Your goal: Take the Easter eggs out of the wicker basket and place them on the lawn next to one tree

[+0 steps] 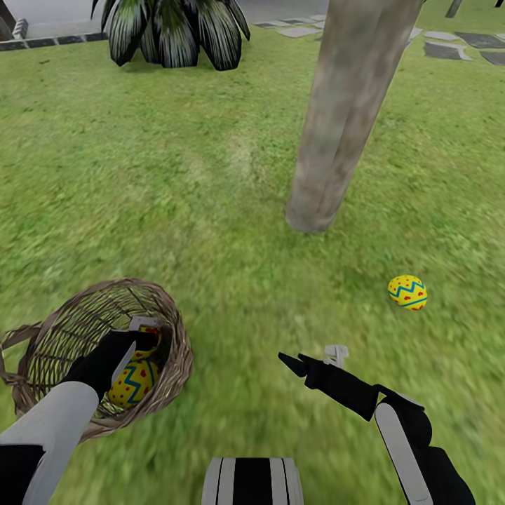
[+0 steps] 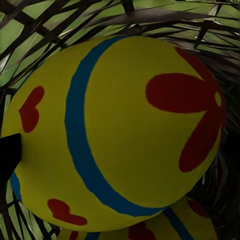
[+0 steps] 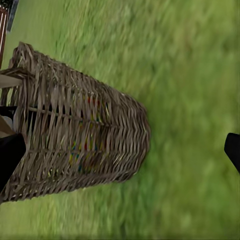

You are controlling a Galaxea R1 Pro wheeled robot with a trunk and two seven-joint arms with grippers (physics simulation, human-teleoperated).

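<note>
The wicker basket stands on the lawn at the lower left. My left gripper reaches down into it. In the left wrist view a yellow Easter egg with a blue band and a red flower lies right in front of my left gripper, one black fingertip at its edge; the jaws look spread wide. A second egg lies under it. Another egg rests on the grass right of the tree trunk. My right gripper hovers open over the grass, empty.
A dark, spiky low palm stands at the far edge of the lawn. Grey paving stones lie at the back right. From the right wrist view the basket is seen side-on, with open grass beside it.
</note>
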